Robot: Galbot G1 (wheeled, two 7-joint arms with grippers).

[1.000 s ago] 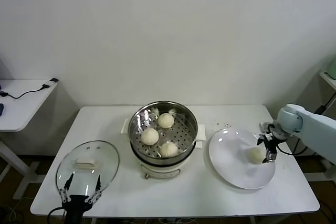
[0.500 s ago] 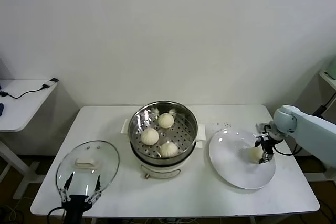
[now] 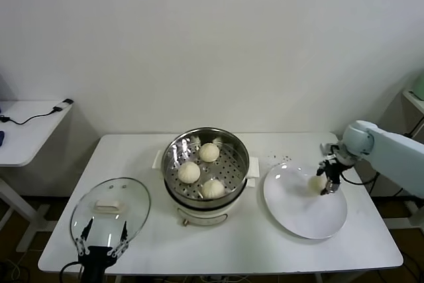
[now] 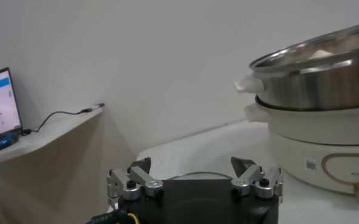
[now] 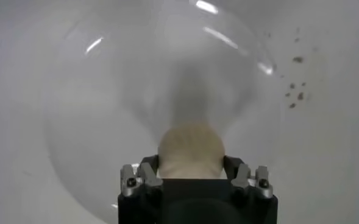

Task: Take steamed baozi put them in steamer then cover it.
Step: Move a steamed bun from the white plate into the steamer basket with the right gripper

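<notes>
Baozi count: three in the steamer, one in the right gripper.

Far left: side table (image 3: 26, 130) with a cable, apart from the main table (image 3: 218, 243).

Left gripper (image 3: 103, 240) sits at the table's near-left edge, fingers spread wide, nothing between them. In the left wrist view its gripper (image 4: 194, 179) shows the same gap, with the steamer's wall (image 4: 325, 79) rising beyond it.

Lid (image 3: 110, 209) lies flat on the table just past the left gripper, handle up, clear of the steamer.

Steamer (image 3: 206, 167) stands mid-table on its cream base. Three baozi (image 3: 189, 172) rest on the perforated floor, slightly apart from each other.

Plate (image 3: 301, 210) lies right of the steamer, near but not touching.

Right gripper (image 3: 326, 181) is over the plate's far-right part, fingers clenched on the fourth baozi (image 3: 317, 182). Right wrist view: that baozi (image 5: 191, 149) sits pinched between the fingers (image 5: 147, 173), with the plate (image 5: 94, 122) blurred below; it appears raised off the plate. Dark specks (image 5: 295, 97) dot the table beside the plate.
</notes>
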